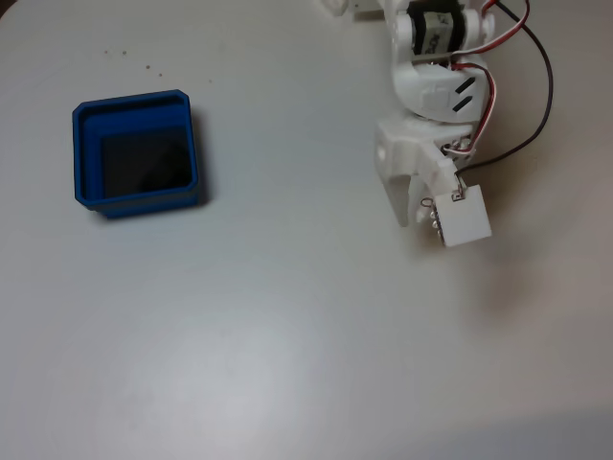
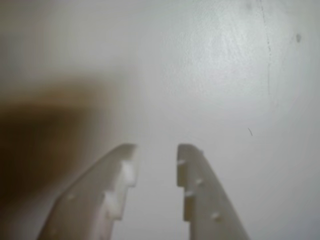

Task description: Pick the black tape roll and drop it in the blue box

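A pale, off-white table (image 1: 287, 316) fills the fixed view, lit evenly with a soft sheen toward the lower middle and a few tiny dark specks near 11 o'clock.

The white arm (image 1: 431, 91) comes in from the top edge at about 1 o'clock and bends down toward the table, its upper links cut off by the frame. Red, white and black cables (image 1: 536, 105) loop off its right side. A small white camera block (image 1: 463, 217) sits at the lower end of the wrist, and from this angle it and the wrist housing hide the fingertips.

In the wrist view the gripper (image 2: 156, 150) rises from the bottom edge, at 6 o'clock. Its two white fingers (image 2: 197, 190) stand apart with a clear strip of bare table between them and nothing held. Their inner faces carry small notches and studs; their bases are cut off by the lower edge. A blurred brown shadow (image 2: 45, 145) spreads over the table at 9 o'clock, too soft to make out.

The blue box (image 1: 137, 107) rests on the table at about 9 to 10 o'clock in the fixed view, well apart from the arm, its dark floor glossy with a faint reflection. The black tape roll cannot be made out on the table or in the box.
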### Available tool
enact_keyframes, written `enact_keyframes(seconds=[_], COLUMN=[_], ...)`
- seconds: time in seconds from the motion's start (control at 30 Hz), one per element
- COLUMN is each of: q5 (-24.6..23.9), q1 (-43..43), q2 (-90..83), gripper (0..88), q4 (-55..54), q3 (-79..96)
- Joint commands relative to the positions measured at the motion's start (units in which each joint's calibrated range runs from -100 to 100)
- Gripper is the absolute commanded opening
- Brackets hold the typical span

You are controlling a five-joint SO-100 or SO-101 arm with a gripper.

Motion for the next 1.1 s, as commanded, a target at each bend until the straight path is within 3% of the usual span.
enact_keyframes(seconds=[0.0, 0.6, 1.07], q5=[0.3, 0.2, 0.3], q1=[1.3, 1.3, 0.3], q2=[-4.4, -5.7, -38.0], gripper=[1.2, 1.2, 1.2], q4=[0.1, 0.0, -1.0], q3=[-1.7, 0.1, 35.8])
